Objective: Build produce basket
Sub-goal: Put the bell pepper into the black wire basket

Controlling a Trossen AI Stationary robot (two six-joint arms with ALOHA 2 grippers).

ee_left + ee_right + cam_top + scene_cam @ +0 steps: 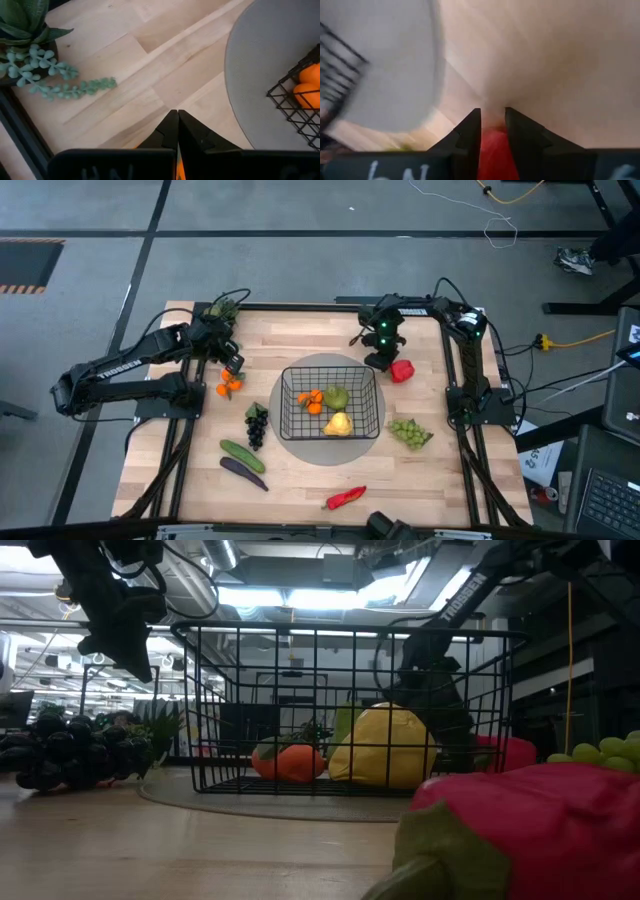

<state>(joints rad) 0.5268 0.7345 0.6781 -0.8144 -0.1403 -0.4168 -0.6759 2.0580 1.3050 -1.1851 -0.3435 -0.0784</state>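
Broadly, the pale wooden-plank tabletop (300, 485) carries everything, and the black wire-mesh basket (372, 412) at its centre serves as landmark. That basket stands on a round grey mat (330, 362) and holds a yellow lemon (338, 424), a green pear (336, 396) and small oranges (312, 401); in the low view the lemon (385, 747) and an orange (288, 762) show through the grid.

White lettering reading TROSSEN runs along the left arm in the high view and along an arm link in the low view.

The left gripper (231, 364) is to the basket's left, over a second cluster of oranges (229, 386); its jaws are pressed together, with a sliver of orange showing beneath them in the wrist view. The right gripper (384, 360) is at the basket's far right corner, its jaws pinching a red bell pepper (402, 370).

A green cucumber (242, 455) and a purple eggplant (243, 472) lie to the basket's near left. Dark grapes (256, 424) lie just left of it, green grapes (409, 431) to its right. A red pepper (345, 498) lies nearer than the basket. A small green potted plant (222, 307) stands at the far left.
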